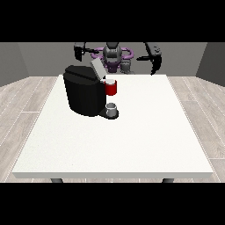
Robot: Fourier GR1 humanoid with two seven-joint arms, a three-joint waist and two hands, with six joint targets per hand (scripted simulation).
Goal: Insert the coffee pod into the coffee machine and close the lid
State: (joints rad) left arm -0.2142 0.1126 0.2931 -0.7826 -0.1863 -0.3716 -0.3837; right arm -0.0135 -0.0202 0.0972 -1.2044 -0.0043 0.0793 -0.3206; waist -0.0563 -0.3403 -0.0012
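Observation:
The black coffee machine (84,94) stands on the left half of the white table (132,140). Its grey lid (97,68) is tilted up and open, above a red pod holder (111,88). A grey cup (112,108) sits on the machine's base. A small grey cylinder (126,66), part of the robot's own body, shows behind the table's far edge. The hand at the view's left (79,52) hangs above and behind the machine. The hand at the view's right (155,64) is raised past the far edge, fingers pointing down, holding nothing.
The robot's torso (113,55) stands behind the far edge. Wooden floor surrounds the table. The table's right half and its near part lie bare and white.

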